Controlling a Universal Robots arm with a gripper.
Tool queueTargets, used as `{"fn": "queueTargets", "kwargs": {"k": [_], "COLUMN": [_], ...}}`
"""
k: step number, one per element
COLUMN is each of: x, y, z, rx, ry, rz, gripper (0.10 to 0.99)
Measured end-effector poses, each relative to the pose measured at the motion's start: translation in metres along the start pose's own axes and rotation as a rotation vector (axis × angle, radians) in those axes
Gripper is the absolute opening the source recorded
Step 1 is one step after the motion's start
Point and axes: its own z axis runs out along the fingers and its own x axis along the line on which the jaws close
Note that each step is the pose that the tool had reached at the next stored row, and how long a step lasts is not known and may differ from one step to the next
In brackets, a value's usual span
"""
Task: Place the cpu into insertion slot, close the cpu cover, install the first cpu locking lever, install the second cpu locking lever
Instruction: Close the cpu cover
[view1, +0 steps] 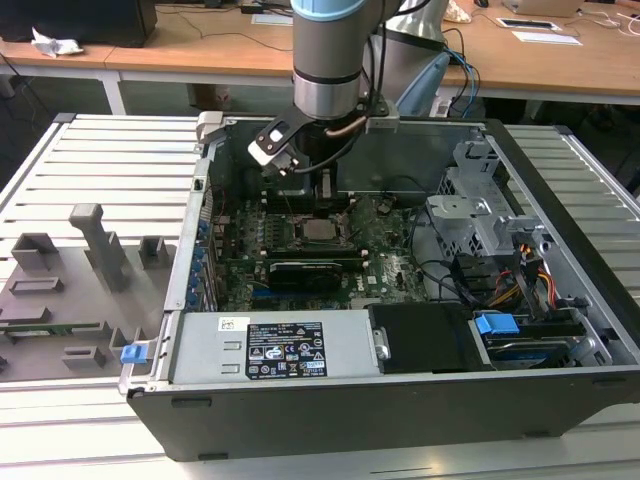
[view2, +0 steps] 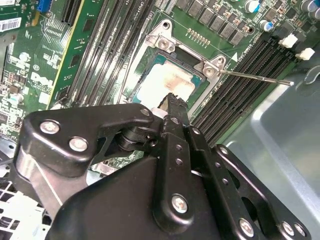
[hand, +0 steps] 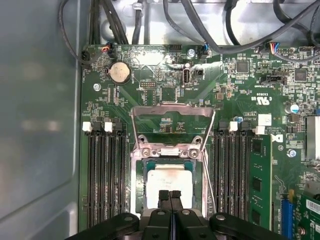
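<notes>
Cpu lies in the insertion slot, beneath the gripper's closed tips.

Green motherboard, flecked with silver and black, inside a charcoal computer case in the exterior view. At twelve o'clock from its centre is the brushed-silver arm with a pale blue band, and tan wooden desks lie beyond. At nine o'clock is a pale grey ribbed table. At six o'clock a grey power supply bears a black-and-white label. Bright blue clips sit at four and eight o'clock. In the first wrist view, the cpu has a silvery-beige, paler-smeared face, the cpu cover is dull silver, the gripper is matte black, and the black memory slots have white latches.
</notes>
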Motion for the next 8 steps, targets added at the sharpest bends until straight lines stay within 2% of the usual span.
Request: {"fn": "queueTargets", "kwargs": {"k": [8], "x": [0.0004], "y": [0.0006], "z": [-0.0151], "rx": [0.0], "ry": [0.0001], "rz": [-0.002], "gripper": [0.106]}}
